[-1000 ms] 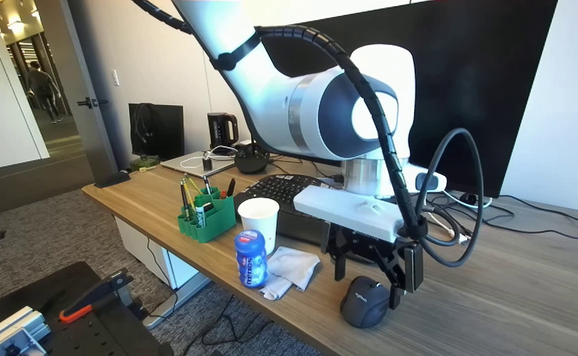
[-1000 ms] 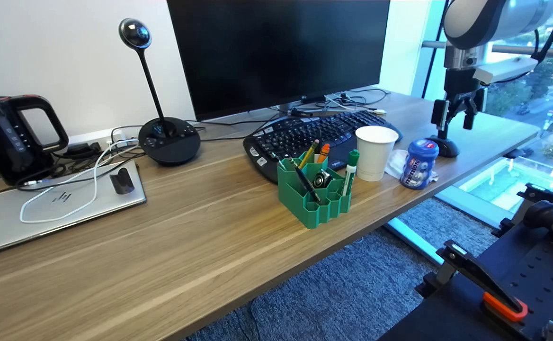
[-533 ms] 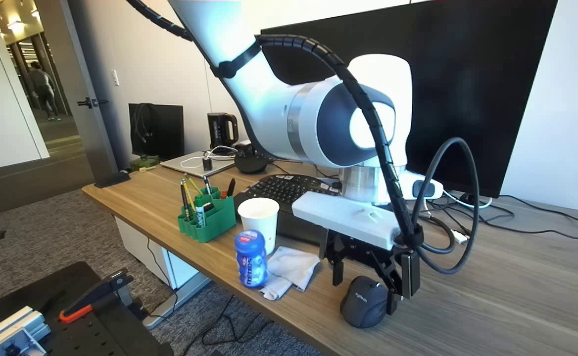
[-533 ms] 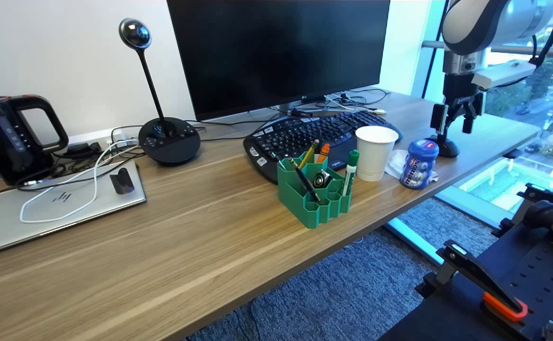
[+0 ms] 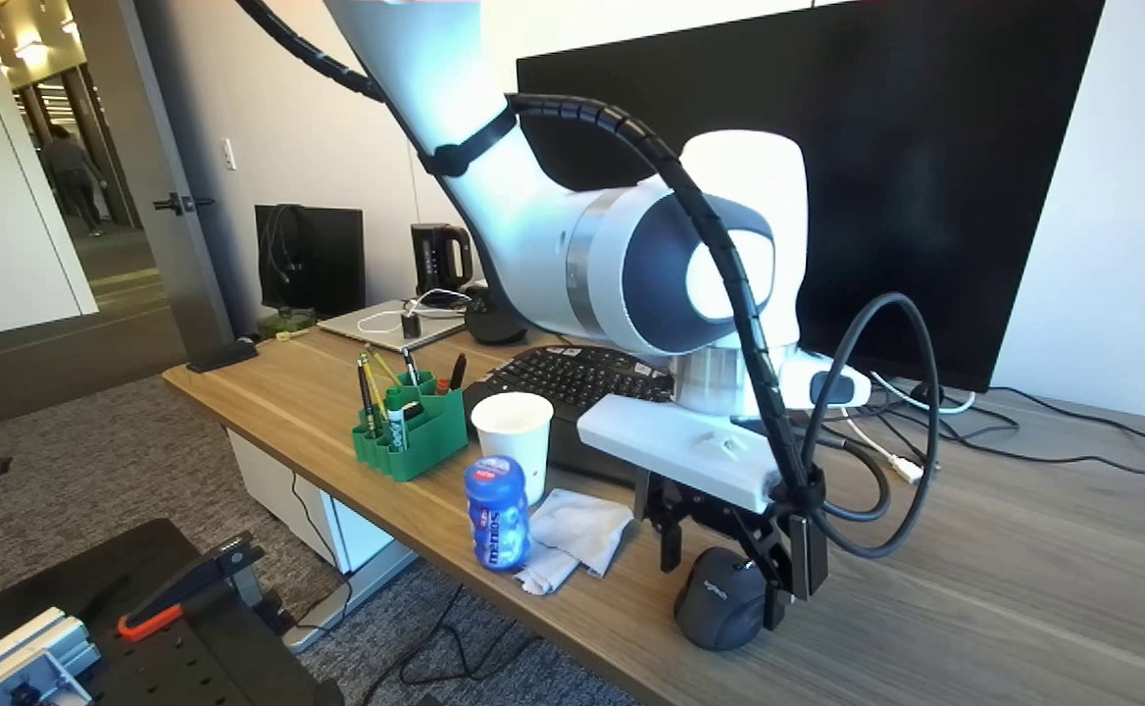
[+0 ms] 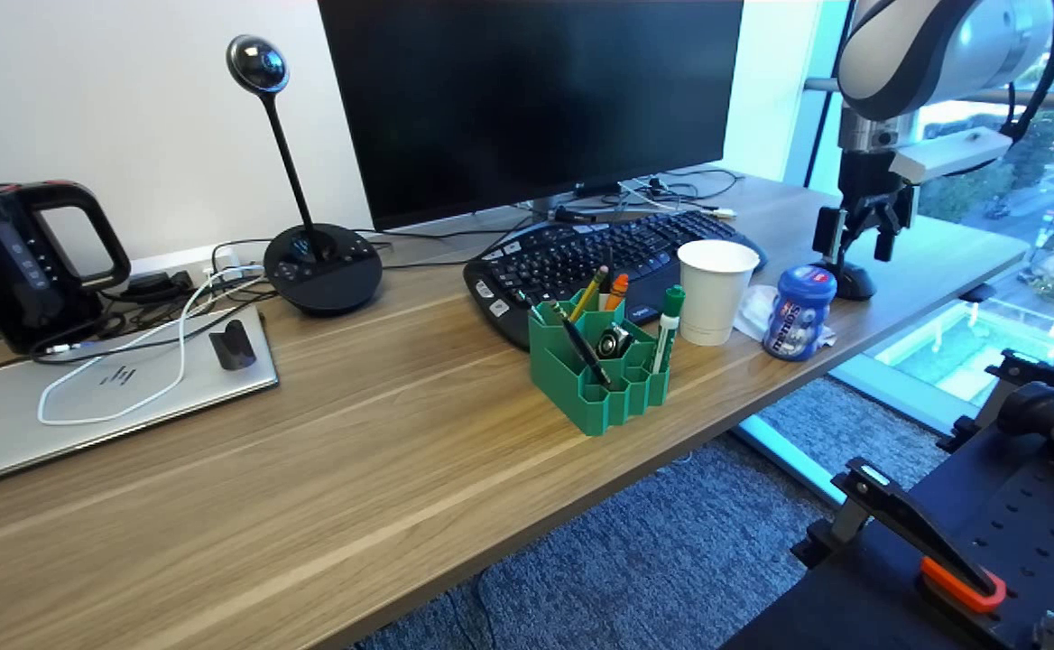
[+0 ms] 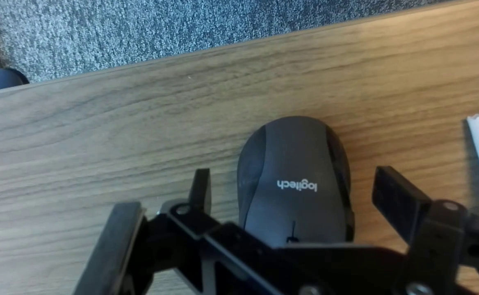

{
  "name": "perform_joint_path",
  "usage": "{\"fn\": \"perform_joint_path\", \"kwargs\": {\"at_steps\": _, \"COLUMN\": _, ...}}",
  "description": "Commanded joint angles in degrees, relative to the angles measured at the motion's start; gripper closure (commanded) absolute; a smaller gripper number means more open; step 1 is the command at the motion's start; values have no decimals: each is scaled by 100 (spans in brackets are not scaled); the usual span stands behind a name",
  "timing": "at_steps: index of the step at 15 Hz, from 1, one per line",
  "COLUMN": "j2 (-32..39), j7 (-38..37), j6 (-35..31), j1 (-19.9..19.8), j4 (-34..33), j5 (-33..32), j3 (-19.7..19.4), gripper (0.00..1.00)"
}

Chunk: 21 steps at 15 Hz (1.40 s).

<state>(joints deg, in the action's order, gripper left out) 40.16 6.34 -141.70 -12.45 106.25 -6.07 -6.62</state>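
- Computer mouse (image 7: 295, 159), dark grey, lettered "logitech": lies on the wooden desk (image 7: 141, 123), under the gripper (image 7: 293, 182), its body between the two fingers in the wrist view.
- The gripper: black, pointing down, fingers spread wider than the mouse, nothing in its grasp; desk shows between mouse and finger on either side.
- White cloth (image 5: 582, 525), folded: near the gripper, past the finger at the right of the wrist view.
- Mentos jar (image 5: 497, 515), blue, upright: farther out than the cloth; touching it or just beside, I can't tell.
- Paper cup (image 5: 519, 441), white, upright: just beside the jar.
- Keyboard (image 6: 671, 244), black: near the gripper, toward the large dark monitor (image 6: 545, 99).
- Pen holder (image 6: 556, 366), green: well apart from the gripper, beyond the cup.
- Laptop (image 6: 4, 424), silver, closed, and black kettle (image 6: 13, 262): farthest from the gripper.
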Motion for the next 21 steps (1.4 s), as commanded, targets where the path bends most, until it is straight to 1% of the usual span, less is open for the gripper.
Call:
{"fn": "perform_joint_path", "kwargs": {"at_steps": 1, "j2": 115, "j7": -141, "j6": -166, "j1": 92, "j4": -85, "j5": 49, "j3": -51, "gripper": 0}}
{"fn": "perform_joint_path", "kwargs": {"at_steps": 21, "j2": 225, "j7": -385, "j6": -151, "j1": 118, "j4": -192, "j5": 69, "j3": -117, "gripper": 1}}
